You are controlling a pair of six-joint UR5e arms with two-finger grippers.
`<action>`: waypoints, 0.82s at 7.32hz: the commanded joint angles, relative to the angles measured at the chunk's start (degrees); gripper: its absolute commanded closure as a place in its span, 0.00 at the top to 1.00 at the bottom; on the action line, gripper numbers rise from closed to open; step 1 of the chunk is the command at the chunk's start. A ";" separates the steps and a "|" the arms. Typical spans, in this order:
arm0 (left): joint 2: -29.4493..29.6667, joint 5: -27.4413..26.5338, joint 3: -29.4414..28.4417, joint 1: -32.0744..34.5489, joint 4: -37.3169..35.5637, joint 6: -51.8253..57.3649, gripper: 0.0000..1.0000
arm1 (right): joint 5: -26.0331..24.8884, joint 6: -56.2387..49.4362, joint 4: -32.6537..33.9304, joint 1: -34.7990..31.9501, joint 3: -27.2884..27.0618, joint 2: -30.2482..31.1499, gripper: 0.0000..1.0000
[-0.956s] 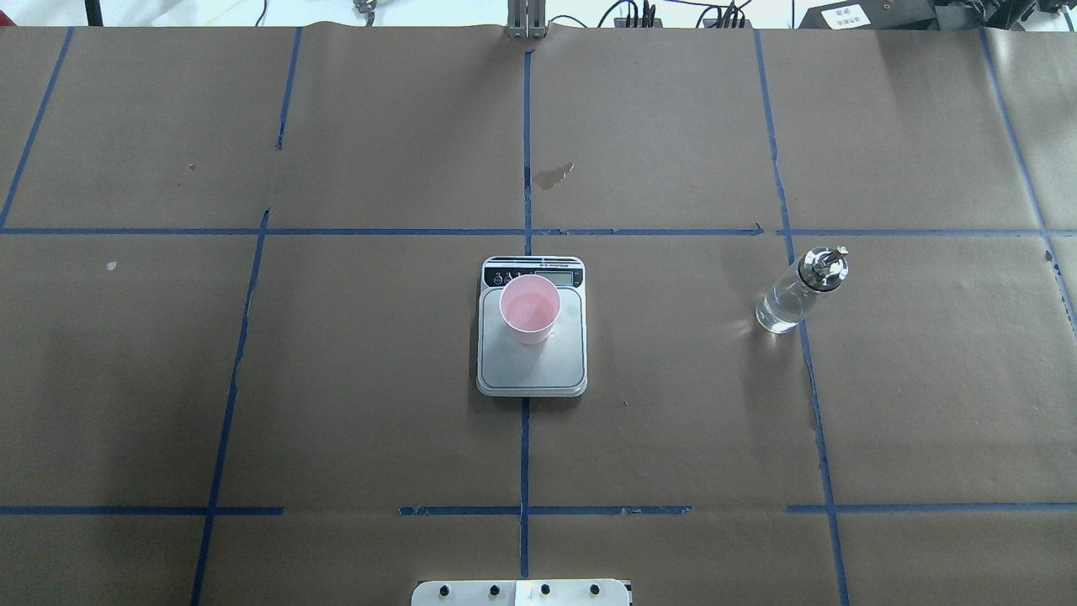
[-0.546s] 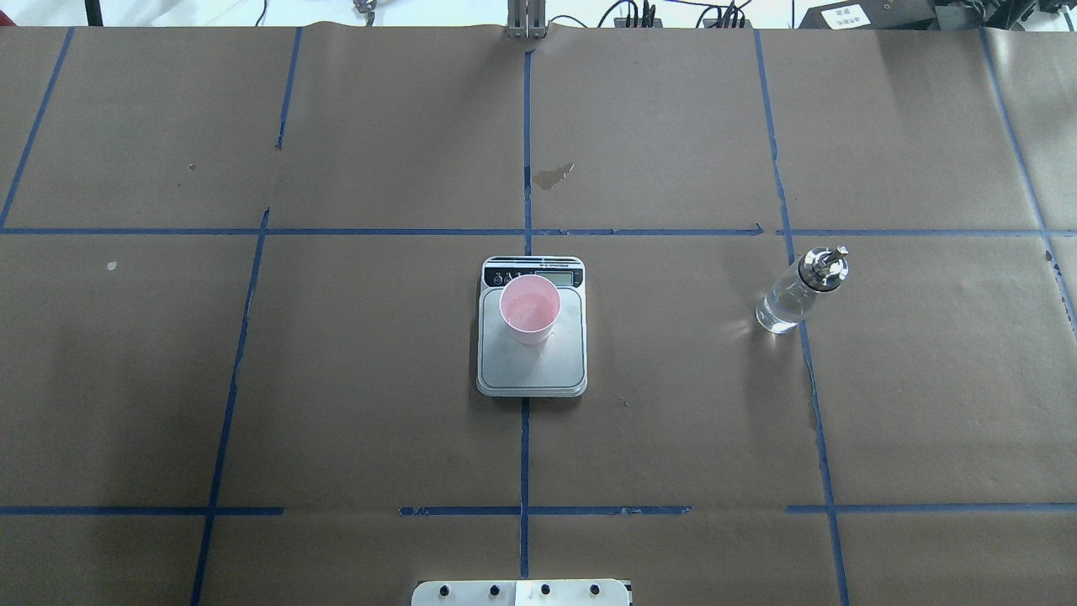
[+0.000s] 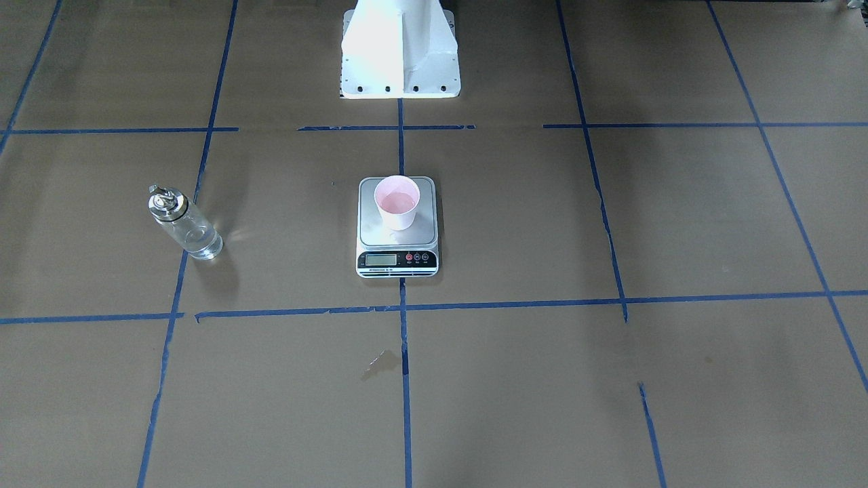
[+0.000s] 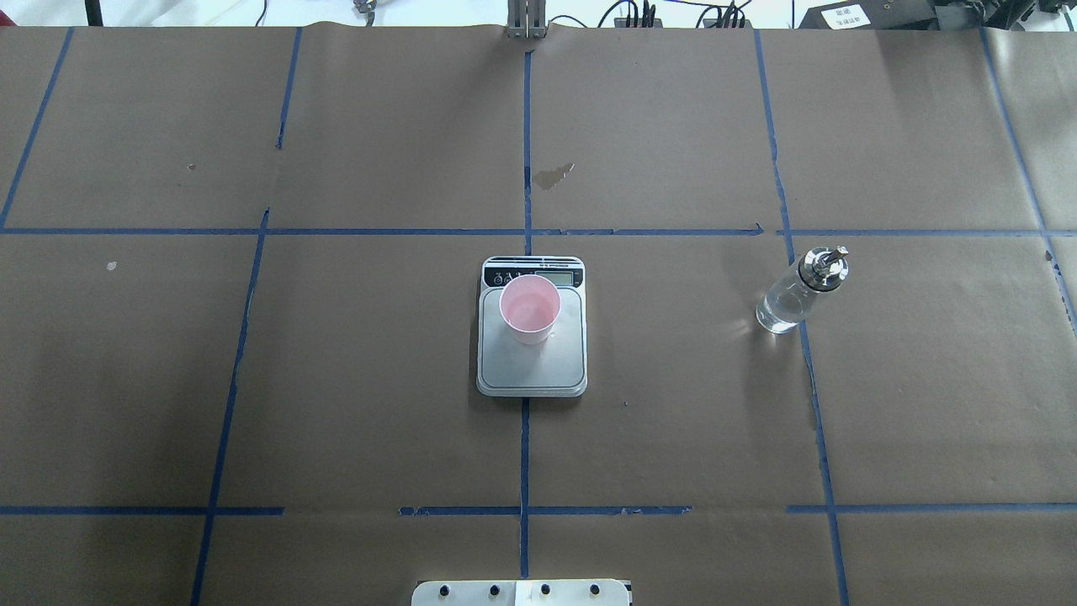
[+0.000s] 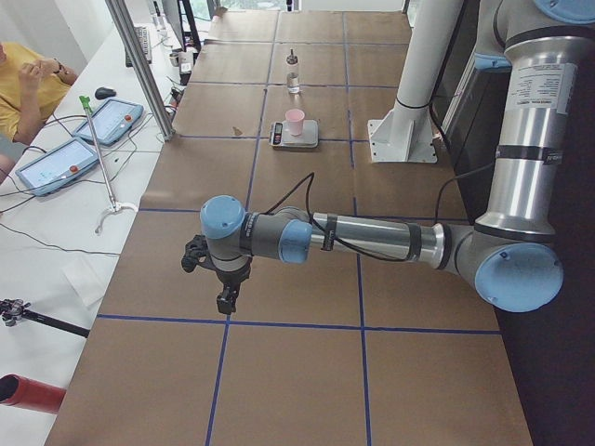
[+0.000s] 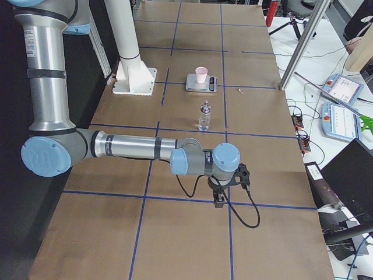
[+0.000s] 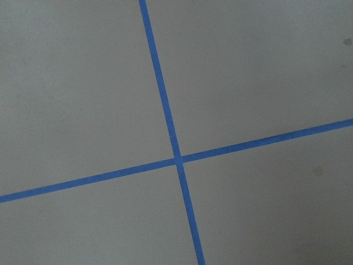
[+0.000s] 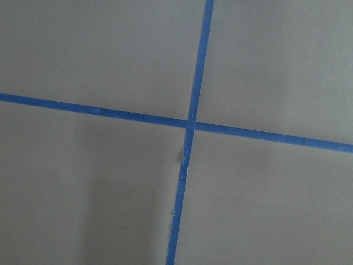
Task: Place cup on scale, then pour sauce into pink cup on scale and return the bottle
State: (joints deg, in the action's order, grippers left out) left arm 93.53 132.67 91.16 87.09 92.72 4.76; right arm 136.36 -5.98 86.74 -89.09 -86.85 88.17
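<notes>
The pink cup (image 4: 529,310) stands upright on the scale (image 4: 538,366) at the table's middle, on the half nearer the display; it also shows in the front view (image 3: 397,201). The clear glass bottle (image 4: 787,301) with its silver spout cap stands upright on the paper, well to the scale's right, with clear sauce in its lower part (image 3: 196,238). Both grippers are far from these. My left gripper (image 5: 226,297) hangs over the table's left end. My right gripper (image 6: 219,201) hangs over the right end. I cannot tell whether either is open or shut.
Brown paper with blue tape lines (image 4: 525,454) covers the table. The white robot pedestal (image 3: 400,54) stands on the near side of the scale. A small stain (image 4: 553,175) lies beyond the scale. An operator (image 5: 19,74) and tablets (image 5: 110,119) are at a side table.
</notes>
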 commanded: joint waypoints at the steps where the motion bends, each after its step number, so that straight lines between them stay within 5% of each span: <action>1: -0.46 -0.05 -0.81 -0.08 0.18 -0.36 1.00 | -3.35 0.27 0.89 0.06 -0.60 -2.11 1.00; 6: 0.07 0.13 -0.37 -0.08 0.44 -0.46 1.00 | -3.12 0.44 7.40 2.17 -1.13 -4.07 1.00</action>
State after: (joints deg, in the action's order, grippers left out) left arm 93.50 132.73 90.70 87.01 93.08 4.25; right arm 132.96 -5.54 92.59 -87.17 -87.88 84.48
